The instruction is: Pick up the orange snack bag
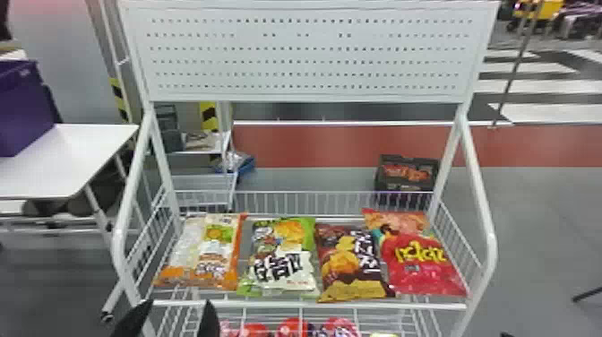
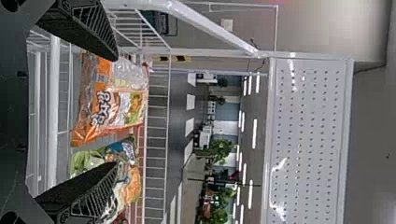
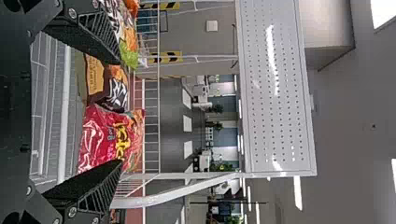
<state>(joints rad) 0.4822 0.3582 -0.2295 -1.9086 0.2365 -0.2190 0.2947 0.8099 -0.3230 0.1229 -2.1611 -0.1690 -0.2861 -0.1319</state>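
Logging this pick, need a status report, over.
Left tool open, empty. Right tool open, empty. Orange snack bag untouched, leftmost on the wire shelf. Nothing seen blocking left tool's approach.

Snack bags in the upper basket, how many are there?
4, side by side: from the left, the orange snack bag, a green-and-white bag, a brown bag and, far right, a red bag. Others could be hidden underneath.
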